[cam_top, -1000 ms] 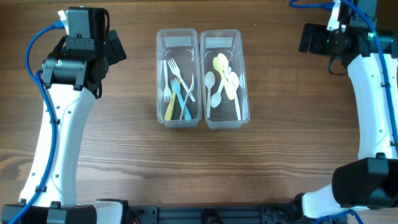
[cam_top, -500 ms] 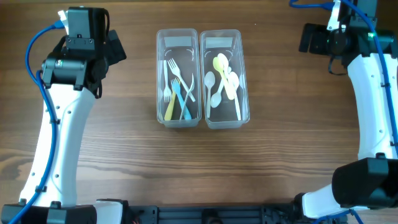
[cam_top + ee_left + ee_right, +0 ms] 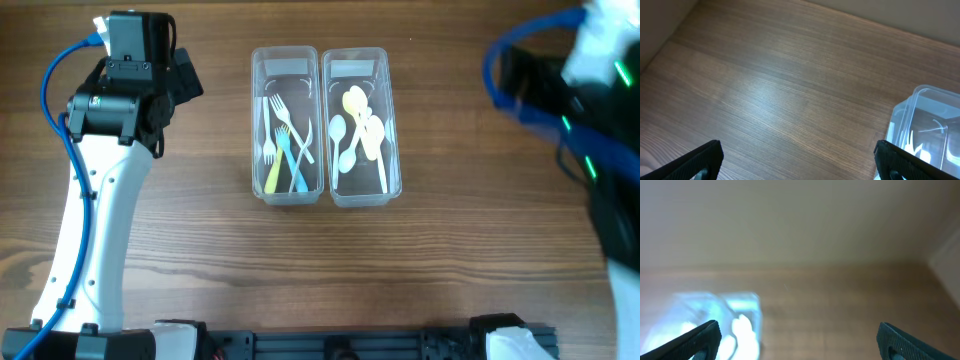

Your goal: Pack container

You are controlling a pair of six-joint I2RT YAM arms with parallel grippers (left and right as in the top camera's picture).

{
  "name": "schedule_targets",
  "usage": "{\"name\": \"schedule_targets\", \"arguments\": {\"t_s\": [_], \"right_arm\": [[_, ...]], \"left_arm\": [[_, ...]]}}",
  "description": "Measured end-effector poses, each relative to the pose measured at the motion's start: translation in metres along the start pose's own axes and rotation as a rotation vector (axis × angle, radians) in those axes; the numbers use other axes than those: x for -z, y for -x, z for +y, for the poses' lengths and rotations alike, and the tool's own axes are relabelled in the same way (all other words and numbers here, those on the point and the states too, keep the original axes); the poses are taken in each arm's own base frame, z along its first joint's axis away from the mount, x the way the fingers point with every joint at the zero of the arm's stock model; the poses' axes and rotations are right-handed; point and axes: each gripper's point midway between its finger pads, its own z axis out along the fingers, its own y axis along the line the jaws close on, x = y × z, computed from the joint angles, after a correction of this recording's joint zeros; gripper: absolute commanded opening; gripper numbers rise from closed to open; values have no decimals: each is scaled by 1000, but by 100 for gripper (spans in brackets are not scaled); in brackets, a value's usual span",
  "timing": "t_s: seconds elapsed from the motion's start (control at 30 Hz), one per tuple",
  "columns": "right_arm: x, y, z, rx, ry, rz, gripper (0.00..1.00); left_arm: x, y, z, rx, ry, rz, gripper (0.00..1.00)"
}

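Two clear plastic containers stand side by side at the table's middle. The left container (image 3: pixel 258 130) holds several forks, white, yellow and blue. The right container (image 3: pixel 392 130) holds several spoons, white and pale yellow. My left gripper (image 3: pixel 799 162) is open and empty over bare wood, left of the fork container (image 3: pixel 900 120). My right gripper (image 3: pixel 800 340) is open and empty; its view is blurred, with the spoon container (image 3: pixel 742 317) at lower left. The right arm (image 3: pixel 580 110) is a blur at the overhead view's right edge.
The table is brown wood. A pale wall runs along the far edge in both wrist views. The left arm (image 3: pixel 110 150) stands along the left side of the table.
The right arm has swung fast from the far right corner toward the camera and is now motion-blurred. The left arm and both containers have not moved.
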Motion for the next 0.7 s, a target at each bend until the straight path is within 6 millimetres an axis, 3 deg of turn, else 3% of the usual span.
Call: {"name": "schedule_targets", "arguments": {"t_s": [0.17,0.27,0.33,0.4,0.47,0.7], "right_arm": [[106,26,-6,-25,28,-263,100],[142,18,-10,-40,40,-384,100],[153,6,-12,-47,46,-448,100],[150,-22,-12,-51,53,-476,100],[135,-50,-11,-50,63,-484,100],[42,-150,9,-25,151,-422,100]], "left_arm": [[0,0,0,0,0,0,100],[0,0,0,0,0,0,100],[0,0,0,0,1,0,100],[0,0,0,0,1,1,100],[0,0,0,0,1,0,100],[0,0,0,0,1,0,100]]}}
